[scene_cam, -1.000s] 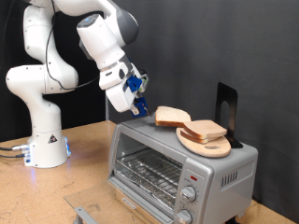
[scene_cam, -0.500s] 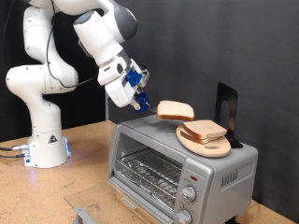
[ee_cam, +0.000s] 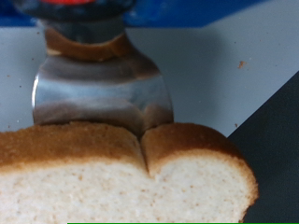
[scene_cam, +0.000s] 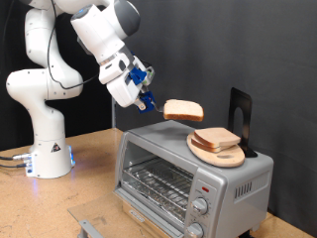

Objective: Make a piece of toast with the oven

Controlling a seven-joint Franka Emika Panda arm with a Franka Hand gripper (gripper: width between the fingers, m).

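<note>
Tan bread, flat and level, lying on a metal spatula, the claw clenched on its handle. Up in the air above the silver oven, sticking out right from the claw. Oven door open, rack bare. More bread on the wooden board to the right.

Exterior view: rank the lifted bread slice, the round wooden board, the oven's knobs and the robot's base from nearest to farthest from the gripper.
1. Lifted bread slice, on the spatula held in the gripper, above the oven.
2. Round wooden board, on the oven's top, right.
3 and 4. Oven's knobs, lower right, and robot's base, lower left: too close to call.
</note>
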